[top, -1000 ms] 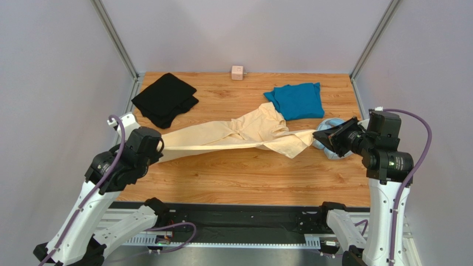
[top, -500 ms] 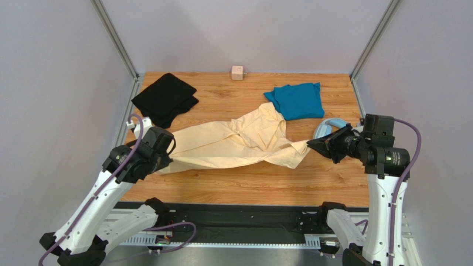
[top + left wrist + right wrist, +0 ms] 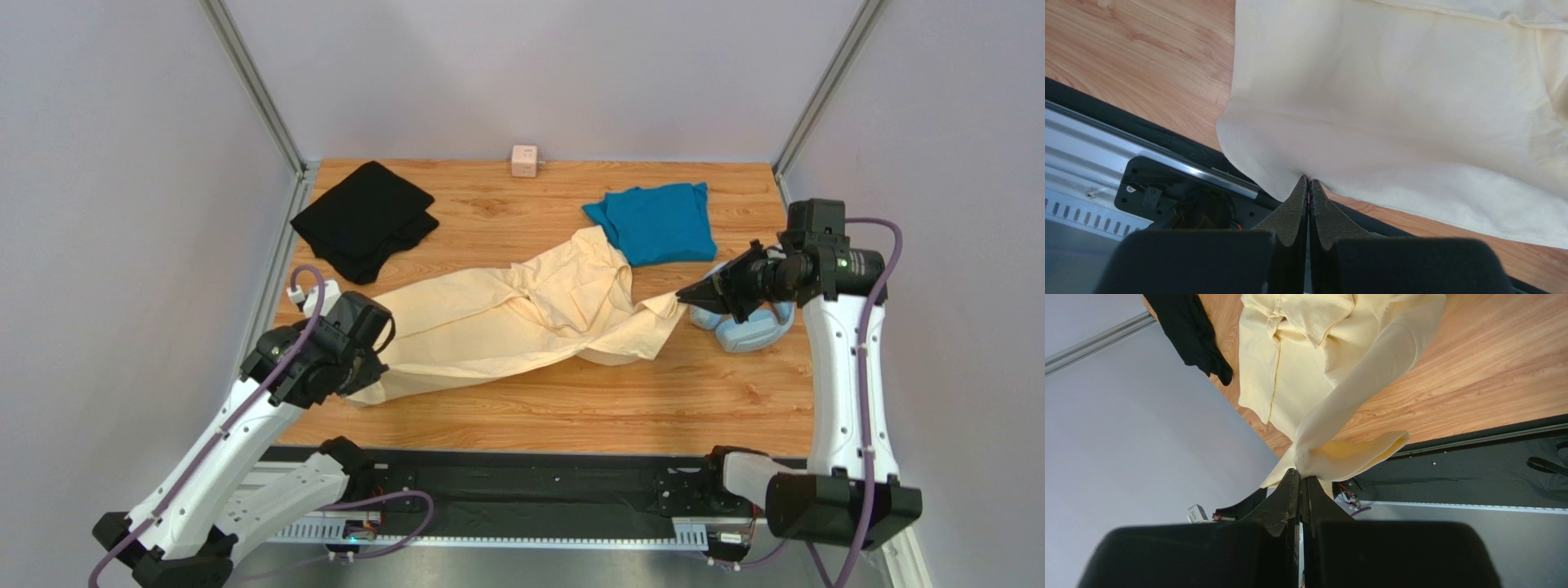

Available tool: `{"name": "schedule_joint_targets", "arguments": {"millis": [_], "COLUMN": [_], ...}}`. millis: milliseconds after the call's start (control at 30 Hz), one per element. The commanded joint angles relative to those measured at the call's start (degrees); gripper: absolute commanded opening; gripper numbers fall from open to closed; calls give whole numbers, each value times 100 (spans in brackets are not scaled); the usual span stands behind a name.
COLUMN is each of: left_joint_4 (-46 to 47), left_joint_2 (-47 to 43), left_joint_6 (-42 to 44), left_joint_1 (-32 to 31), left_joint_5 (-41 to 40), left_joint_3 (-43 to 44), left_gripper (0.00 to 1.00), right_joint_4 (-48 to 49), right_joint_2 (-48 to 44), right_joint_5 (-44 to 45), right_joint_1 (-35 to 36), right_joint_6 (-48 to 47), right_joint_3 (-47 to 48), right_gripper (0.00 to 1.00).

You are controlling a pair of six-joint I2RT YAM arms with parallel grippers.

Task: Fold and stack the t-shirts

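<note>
Across the bench point(image 3: 552, 404), cream shirt point(image 3: 491, 328) lies long-axis left-right: left claw point(image 3: 1308, 182) clamped on its near-left hem, right claw point(image 3: 1300, 473) clamped on its far-right end (middle slack, twisted).

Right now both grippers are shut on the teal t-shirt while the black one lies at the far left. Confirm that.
Not the teal t-shirt: the left gripper and right gripper are shut on the cream-yellow t-shirt, as both wrist views show. The black t-shirt does lie far left.
</note>
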Motion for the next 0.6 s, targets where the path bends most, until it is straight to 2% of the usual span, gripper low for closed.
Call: {"name": "schedule_joint_targets", "arguments": {"millis": [0,200,400,567], "left_joint_4": [-1849,-1761,-1111,-1005], "left_joint_2": [682,1694,1898,2003], "left_joint_6": [-242,-23,618,821], "left_joint_1": [121,472,1070,1150], "left_joint_5": [-532,-1068,-911,-779], "left_joint_3": [427,489,217,261], "left_gripper": [0,0,0,0], "right_joint_4": [409,1052,1131,1079], "right_joint_2": [813,2132,3029,3679], "right_joint_5": [-72,-380,-371,-310], "right_joint_1": [-12,243,480,998], "right_joint_6": [-338,-470,-593,-637], "right_joint_3": [570,1342,2229,2705], "right_gripper": [0,0,0,0]}}
